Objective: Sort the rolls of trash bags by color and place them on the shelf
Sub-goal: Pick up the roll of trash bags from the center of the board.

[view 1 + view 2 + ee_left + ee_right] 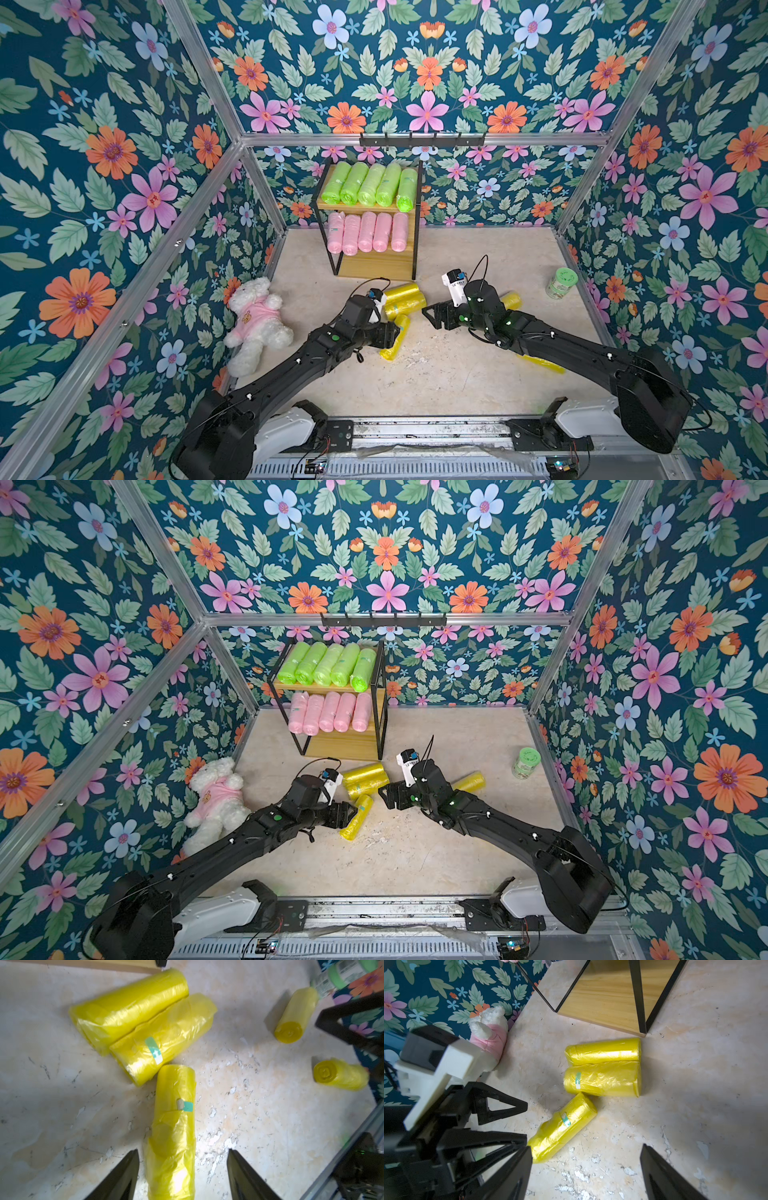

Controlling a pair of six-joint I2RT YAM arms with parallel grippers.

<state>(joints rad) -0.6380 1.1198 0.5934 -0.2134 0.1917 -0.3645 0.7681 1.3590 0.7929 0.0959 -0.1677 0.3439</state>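
Clutter sat at both sides: a white teddy bear [257, 324] in a pink top lay against the left wall beside the left arm, and a green-lidded jar [562, 283] stood near the right wall, well apart from the rolls. At the back of the table [440, 376], under a black hook rail [422, 140], stood the shelf [374, 269]. Five green rolls [370, 185] lay side by side on its top tier and five pink rolls [368, 232] on the middle tier, while the bottom board lay open toward the arms.

A pair of yellow rolls [404, 300] lay touching, just in front of the shelf's front right leg. A third yellow roll [174, 1126] lay just nearer, its end between the left jaws. These stood apart and seemed to clear it. A fourth yellow roll [512, 300] lay behind the right wrist, and a fifth yellow roll [544, 365] was partly hidden under the right forearm. The right jaws stood apart and held nothing, beside the pair. Bare table ran between the arms to the front rail.
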